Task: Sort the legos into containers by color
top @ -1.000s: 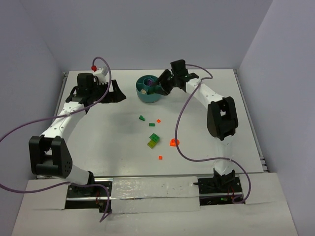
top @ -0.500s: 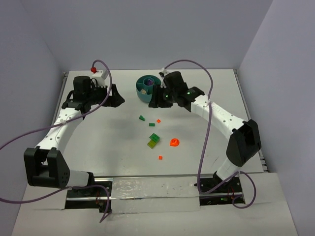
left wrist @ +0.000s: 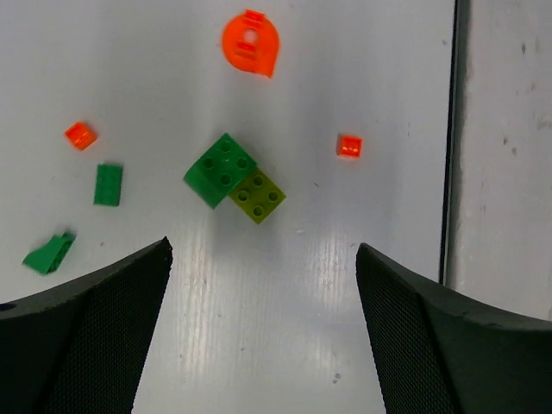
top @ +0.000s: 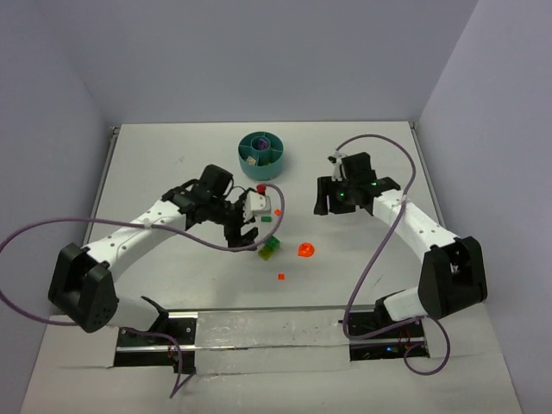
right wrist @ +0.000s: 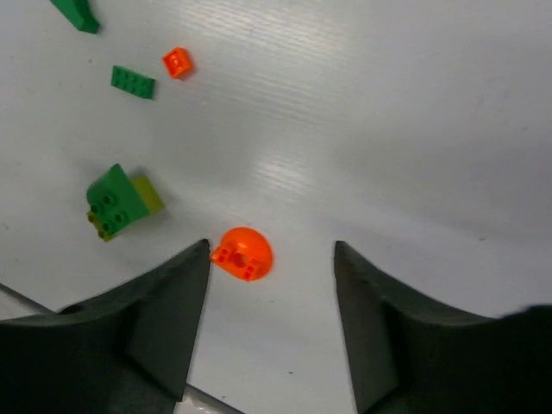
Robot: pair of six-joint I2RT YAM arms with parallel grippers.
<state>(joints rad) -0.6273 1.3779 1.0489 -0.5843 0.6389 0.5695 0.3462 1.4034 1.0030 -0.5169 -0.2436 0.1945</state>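
The teal divided bowl (top: pixel 261 174) holds a few pieces (top: pixel 250 159), several legos (left wrist: pixel 222 170) lie loose on the surface (top: pixel 172 155), and the left pincer (left wrist: pixel 263 250) and right pincer (right wrist: pixel 270 247) both gape empty.

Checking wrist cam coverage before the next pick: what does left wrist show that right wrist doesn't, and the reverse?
Left wrist only: a second small orange brick near the table edge, plus the left gripper, its fingers wide apart and empty.
Right wrist only: no extra brick, just the right gripper, its fingers apart and empty.
Both: orange round piece, dark green brick against a lime brick, green plate, green wedge, and the other small orange brick.
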